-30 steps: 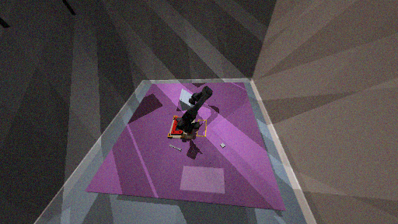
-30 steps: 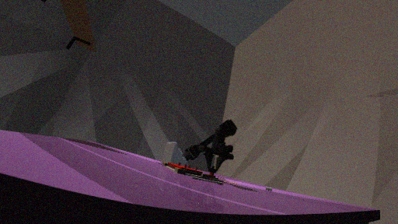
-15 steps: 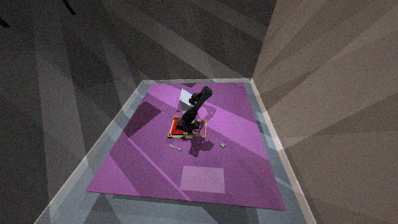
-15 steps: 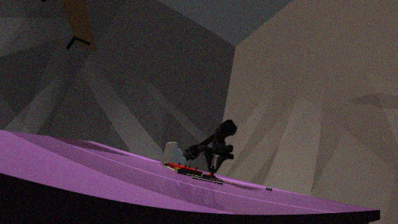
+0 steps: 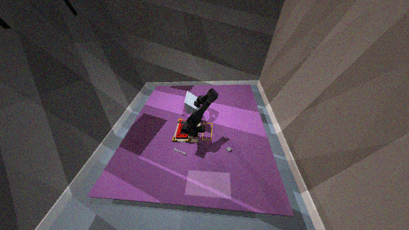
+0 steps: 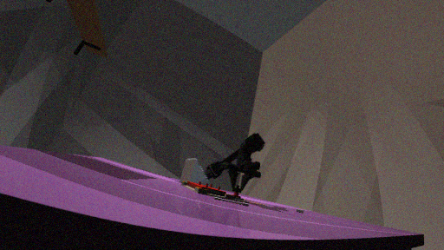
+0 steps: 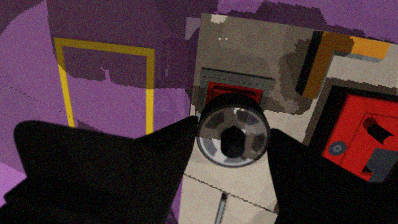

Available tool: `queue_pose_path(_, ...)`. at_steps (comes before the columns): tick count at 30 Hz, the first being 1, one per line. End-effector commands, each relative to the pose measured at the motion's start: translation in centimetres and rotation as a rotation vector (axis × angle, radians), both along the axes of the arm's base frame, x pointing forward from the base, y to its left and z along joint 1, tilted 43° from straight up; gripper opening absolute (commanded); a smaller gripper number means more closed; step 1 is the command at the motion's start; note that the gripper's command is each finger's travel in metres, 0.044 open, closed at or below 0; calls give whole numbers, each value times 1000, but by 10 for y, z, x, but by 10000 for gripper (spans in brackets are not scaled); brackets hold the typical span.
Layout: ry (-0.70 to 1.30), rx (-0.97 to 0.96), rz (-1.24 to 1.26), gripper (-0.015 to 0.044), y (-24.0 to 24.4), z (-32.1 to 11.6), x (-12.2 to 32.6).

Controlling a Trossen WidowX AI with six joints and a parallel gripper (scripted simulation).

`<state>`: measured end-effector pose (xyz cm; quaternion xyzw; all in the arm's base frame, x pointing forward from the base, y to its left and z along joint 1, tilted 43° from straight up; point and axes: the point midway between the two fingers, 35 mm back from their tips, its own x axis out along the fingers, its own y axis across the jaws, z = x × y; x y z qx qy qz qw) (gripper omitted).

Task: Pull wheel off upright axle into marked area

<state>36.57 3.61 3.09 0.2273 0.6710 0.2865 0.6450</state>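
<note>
The jaws are closed firmly on the round grey-and-black spoked wheel (image 7: 252,139), one dark finger at nine o'clock and the other at three, and that's the black gripper (image 5: 194,135) (image 6: 238,190) (image 7: 232,129) with a grip on it! In the wrist view the wheel sits over the beige rectangular board (image 5: 193,140) (image 7: 250,45), a small red block (image 7: 215,92) peeking out at twelve o'clock behind it. Whether the wheel is clear of the upright axle, I cannot tell (that dark hub gives little away). The yellow rectangular outline (image 5: 212,132) (image 7: 150,95), our marked area, lies at ten o'clock from the wheel in that view, and the wheel is outside it. Over at three o'clock, there's the bright red rectangular tray (image 5: 180,129) (image 7: 355,112), right on the other side!

From the top, the black jointed arm (image 5: 200,113) (image 6: 243,152) reaches down to the board. On the purple mat (image 5: 244,176) (image 6: 143,208), a thin grey bar-shaped piece (image 5: 180,152) lies at about eight o'clock from the gripper, and a small grey angular piece (image 5: 228,149) at about four.
</note>
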Motion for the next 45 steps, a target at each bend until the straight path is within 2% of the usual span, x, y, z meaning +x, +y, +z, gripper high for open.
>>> queue_pose_path(1,0,-3,-9,0,-7,5,0)
queue_pose_path(45,1,-2,-12,0,-16,15,1)
